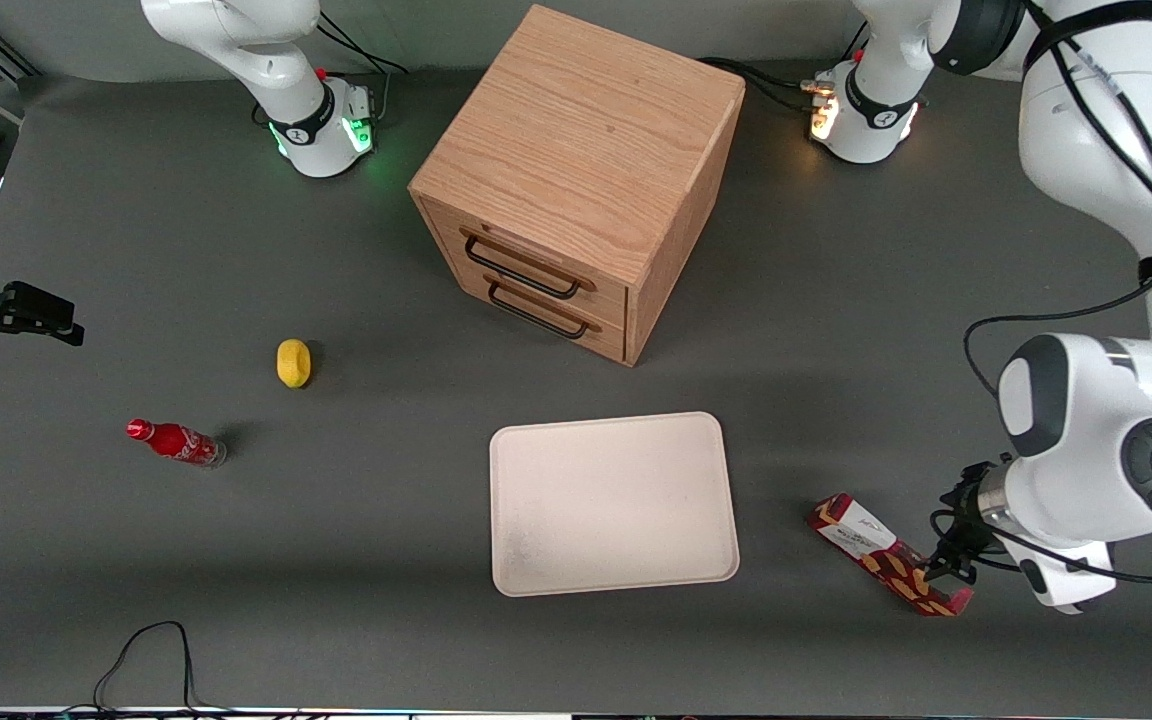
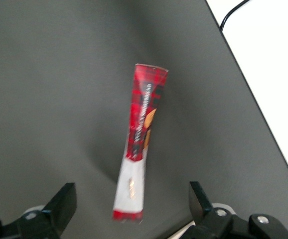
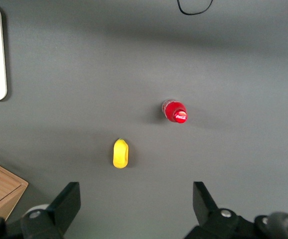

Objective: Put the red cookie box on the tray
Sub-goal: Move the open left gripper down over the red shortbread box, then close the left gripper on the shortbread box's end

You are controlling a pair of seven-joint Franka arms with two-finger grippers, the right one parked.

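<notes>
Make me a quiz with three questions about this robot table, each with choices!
1. Where is the red cookie box?
A. on the tray
B. on the table beside the tray
C. in a drawer

2. How many handles does the wooden drawer cabinet show?
A. two
B. four
C. none

3. What is the claw doing?
A. squeezing the bottle
B. open above the box
C. resting on the tray

Answers: 1 B, the tray holds nothing. 2 A, two black handles. 3 B, fingers spread wide, box below them.

The working white left arm folds down at the front view's right edge, its black two-finger gripper (image 1: pixel 941 570) high over the table, fingers (image 2: pixel 62 204) spread wide apart.
</notes>
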